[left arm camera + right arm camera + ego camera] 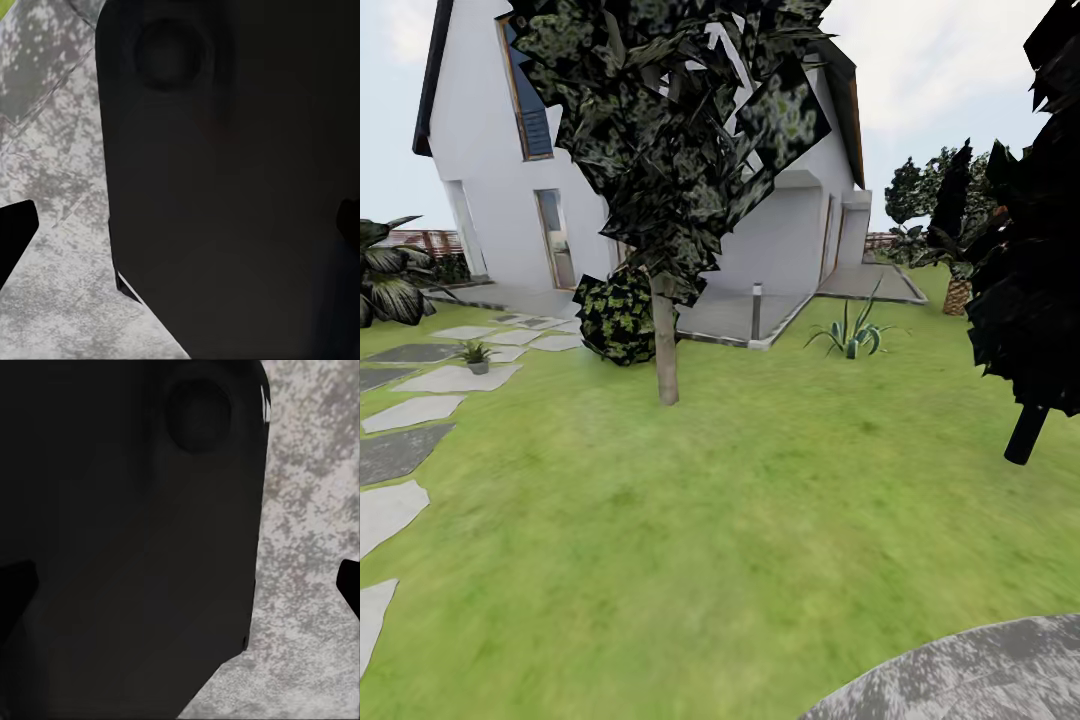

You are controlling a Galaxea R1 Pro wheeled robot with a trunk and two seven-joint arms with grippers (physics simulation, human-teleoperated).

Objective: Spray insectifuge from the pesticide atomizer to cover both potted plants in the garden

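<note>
Lawn (760, 500) ahead, stepping stones (420, 400) at left. One potted plant (477, 355) far off among them, toward the left arm's side. Atomizer not spotted. Hands' opening impossible to tell: dark housing blocking both wrist views over grey patio stone (307, 547).

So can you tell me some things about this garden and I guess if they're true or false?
1. A little potted plant sits on the stepping stones. True.
2. The round bush is far from the tree trunk. False: it is right beside it.
3. The house is white. True.
4. The lawn is covered in snow. False: it is green grass.
5. A spiky plant grows on the grass. True.
</note>
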